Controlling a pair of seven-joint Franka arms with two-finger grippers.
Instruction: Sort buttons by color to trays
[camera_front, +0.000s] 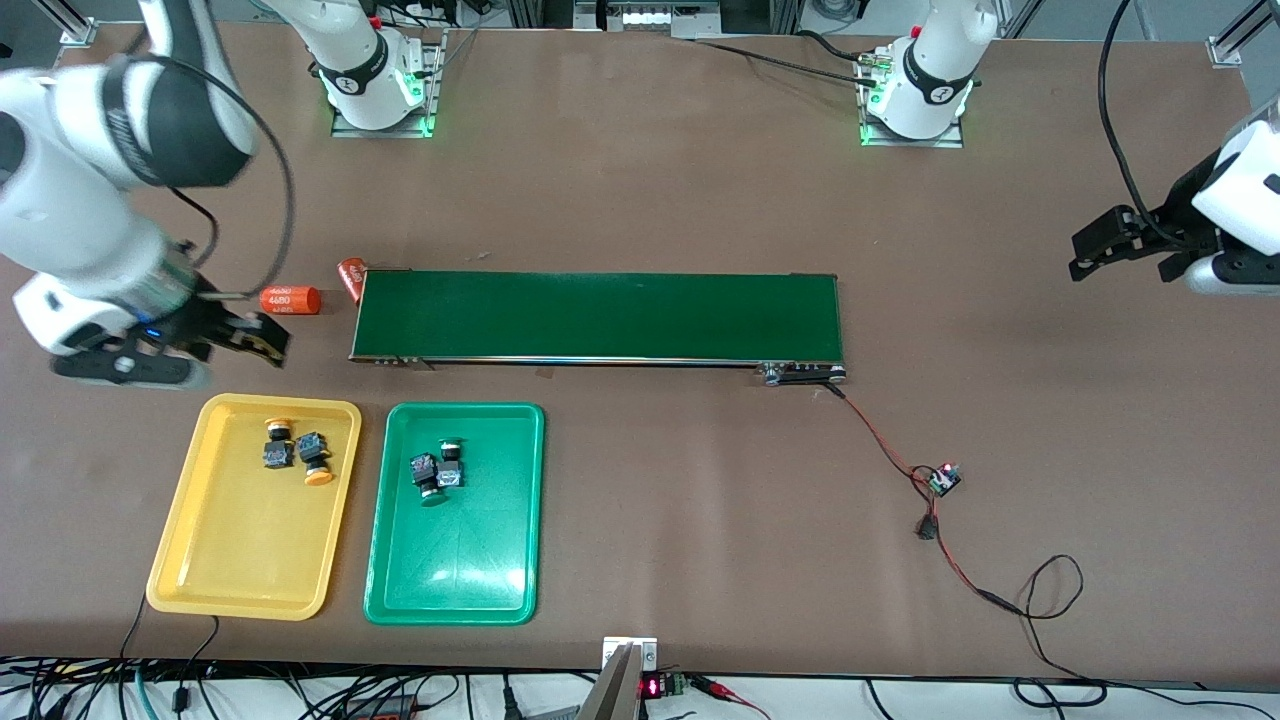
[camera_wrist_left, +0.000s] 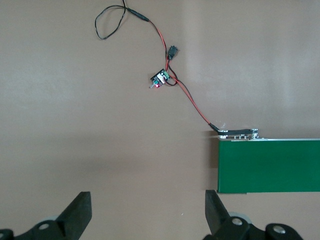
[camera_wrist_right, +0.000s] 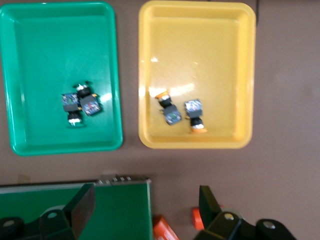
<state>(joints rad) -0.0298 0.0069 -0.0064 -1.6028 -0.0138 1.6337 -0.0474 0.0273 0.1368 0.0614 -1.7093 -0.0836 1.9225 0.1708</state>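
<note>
Two yellow-capped buttons lie in the yellow tray, close to its edge nearest the belt. Two green-capped buttons lie touching each other in the green tray beside it. The right wrist view shows both trays with their buttons. My right gripper hangs open and empty over the table between the yellow tray and the belt's end. My left gripper waits open and empty above bare table at the left arm's end.
A long dark-green belt lies across the middle. Two orange cylinders lie at its end, under my right gripper. A red-black cable with a small control board trails from the belt's other end.
</note>
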